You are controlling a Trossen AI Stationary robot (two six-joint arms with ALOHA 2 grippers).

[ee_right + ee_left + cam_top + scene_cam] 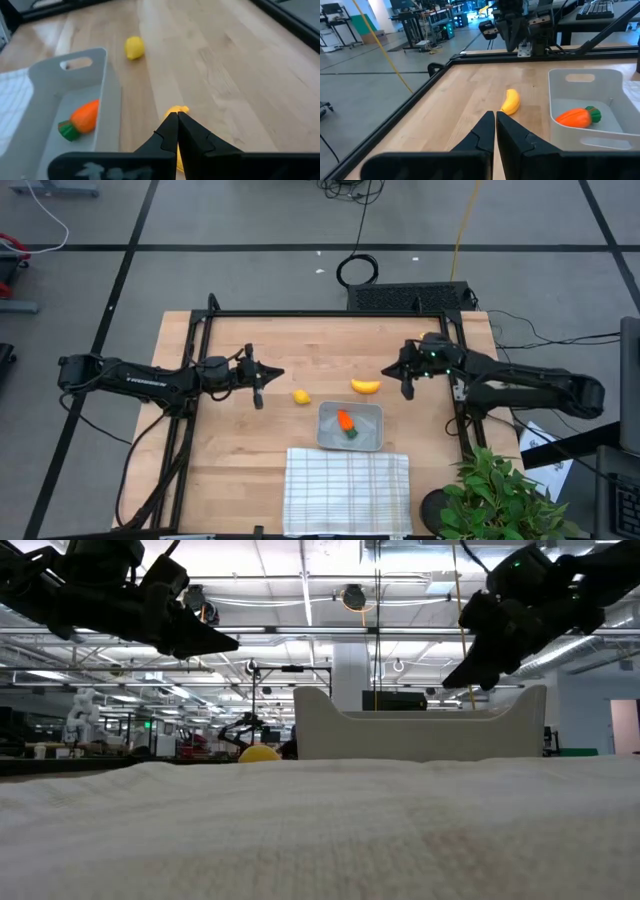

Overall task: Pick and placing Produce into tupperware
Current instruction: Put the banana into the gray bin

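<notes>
Wooden table point(240, 450) carries a checked cloth point(347, 490), with the tub point(366, 414) just beyond it holding the carrot point(346, 422). The banana point(366, 387) and lemon point(301, 396) lie loose nearby. Left gripper point(272, 375) and right gripper point(390, 372) hover with fingers pressed together, empty.

I have both arms reaching in from opposite sides, wrists raised above the desk. My left hand point(260, 387) hangs with its fingers point(485, 131) pressed together, empty. My right hand point(405, 380) faces it, fingers point(169, 129) likewise closed on nothing.
</notes>
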